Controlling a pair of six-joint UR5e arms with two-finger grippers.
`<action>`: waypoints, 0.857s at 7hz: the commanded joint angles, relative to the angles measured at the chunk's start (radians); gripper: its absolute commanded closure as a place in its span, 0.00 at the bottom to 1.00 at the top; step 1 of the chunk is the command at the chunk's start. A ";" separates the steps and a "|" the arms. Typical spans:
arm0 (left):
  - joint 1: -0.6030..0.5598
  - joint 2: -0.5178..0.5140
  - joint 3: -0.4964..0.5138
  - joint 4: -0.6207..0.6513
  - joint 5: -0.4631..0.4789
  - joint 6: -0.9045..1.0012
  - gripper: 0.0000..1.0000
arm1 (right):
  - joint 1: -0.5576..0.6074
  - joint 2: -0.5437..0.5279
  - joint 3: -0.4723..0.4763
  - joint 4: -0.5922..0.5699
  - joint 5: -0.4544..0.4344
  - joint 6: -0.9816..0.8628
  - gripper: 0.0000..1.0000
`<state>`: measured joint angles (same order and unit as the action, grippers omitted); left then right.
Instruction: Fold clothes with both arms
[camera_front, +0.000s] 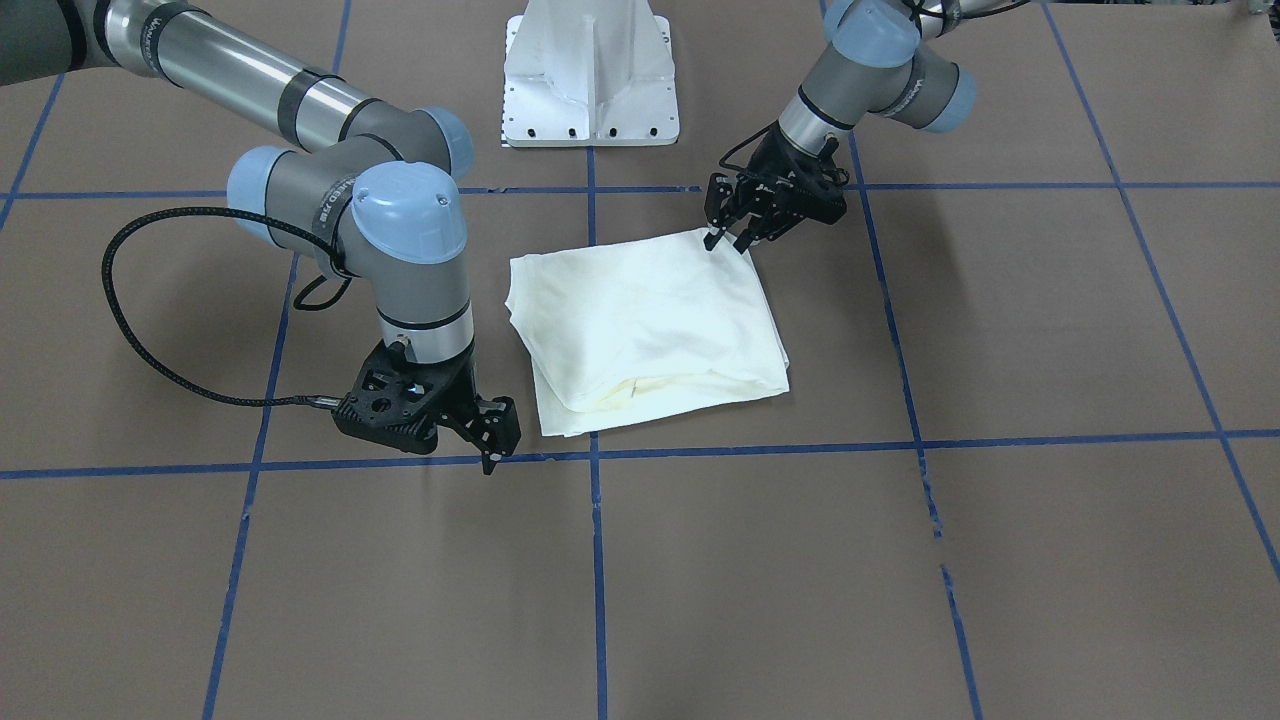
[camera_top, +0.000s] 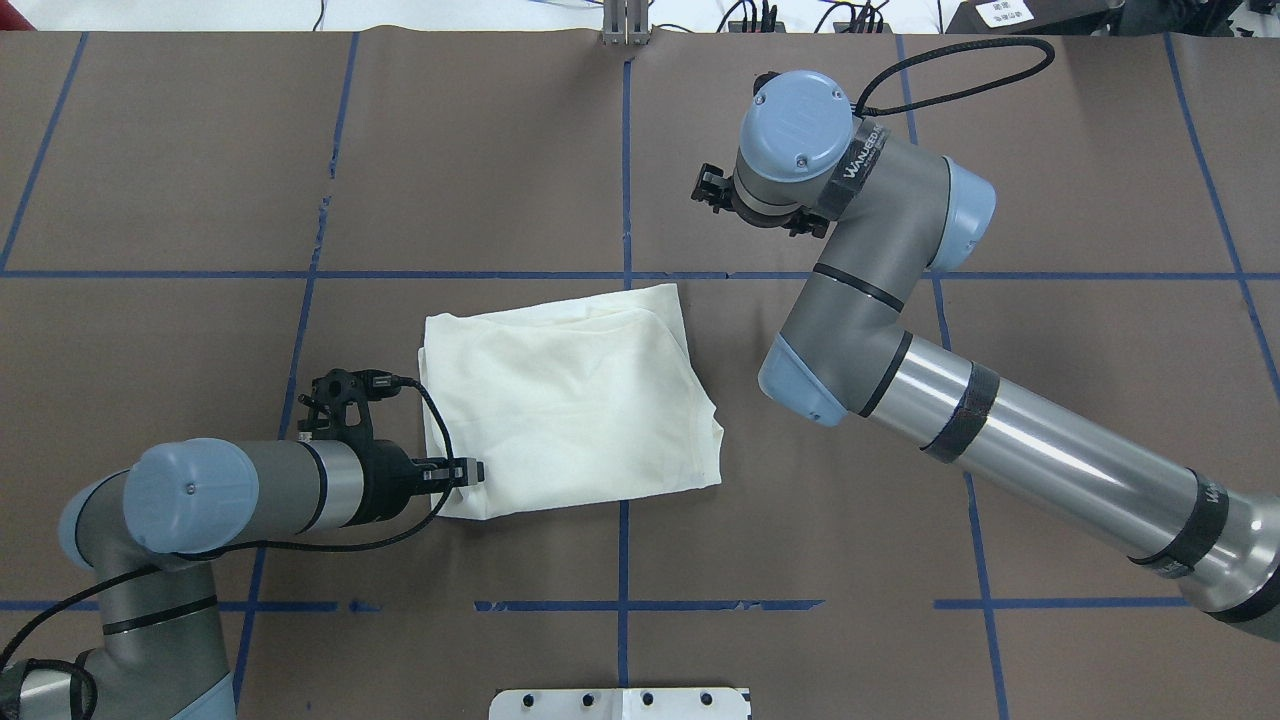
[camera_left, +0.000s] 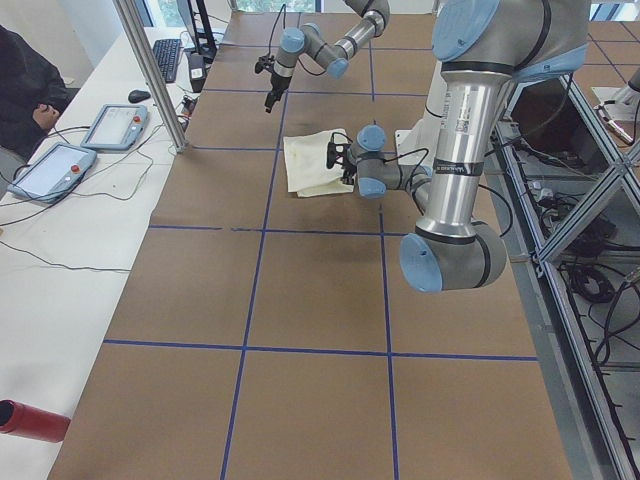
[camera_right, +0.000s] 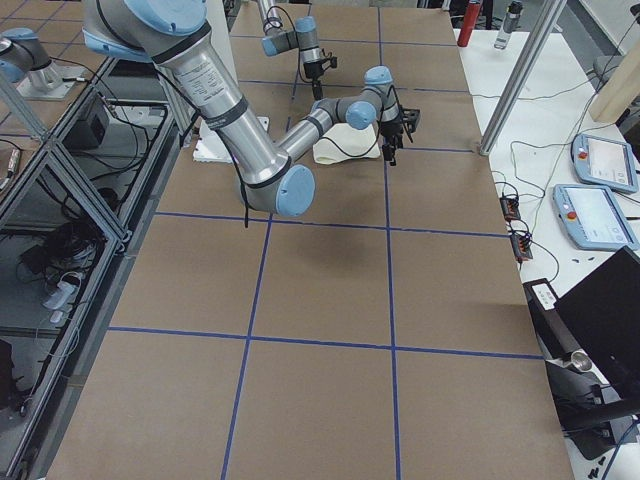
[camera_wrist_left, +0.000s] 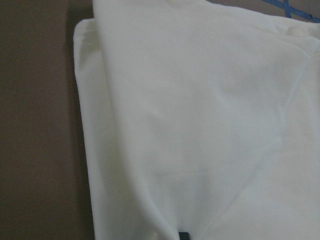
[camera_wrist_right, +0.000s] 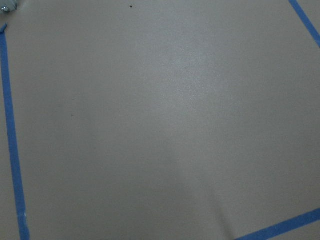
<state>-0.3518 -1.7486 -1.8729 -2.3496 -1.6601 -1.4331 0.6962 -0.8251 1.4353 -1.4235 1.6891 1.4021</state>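
At shirt (camera_front: 640, 320) corner, L hand (camera_front: 728, 243) sits fingers apart, ready to pinch; R hand (camera_front: 497, 445) hovers off-cloth, wide open.

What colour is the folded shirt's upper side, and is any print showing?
The shirt shows plain cream-white, no print; clearest in the overhead exterior view.

Bright, even overhead light; shadows under the arms (camera_front: 410, 270) are short and soft. The cream T-shirt (camera_front: 640, 320) is nearly blown out at the centre of the front-facing view. Both wrist views are soft and grainy; a pale sheen lies on the table (camera_wrist_right: 190, 75), upper middle of the right wrist view.
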 joint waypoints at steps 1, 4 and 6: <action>0.007 0.017 -0.046 0.065 0.000 -0.004 0.00 | -0.001 -0.008 0.014 0.000 0.001 0.000 0.00; 0.051 -0.023 -0.073 0.061 0.059 -0.092 0.17 | -0.001 -0.015 0.023 0.000 0.000 0.000 0.00; 0.054 -0.094 -0.027 0.066 0.066 -0.187 0.19 | -0.003 -0.020 0.028 0.000 0.000 0.000 0.00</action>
<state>-0.3004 -1.8090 -1.9255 -2.2862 -1.5993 -1.5731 0.6939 -0.8426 1.4611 -1.4235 1.6890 1.4021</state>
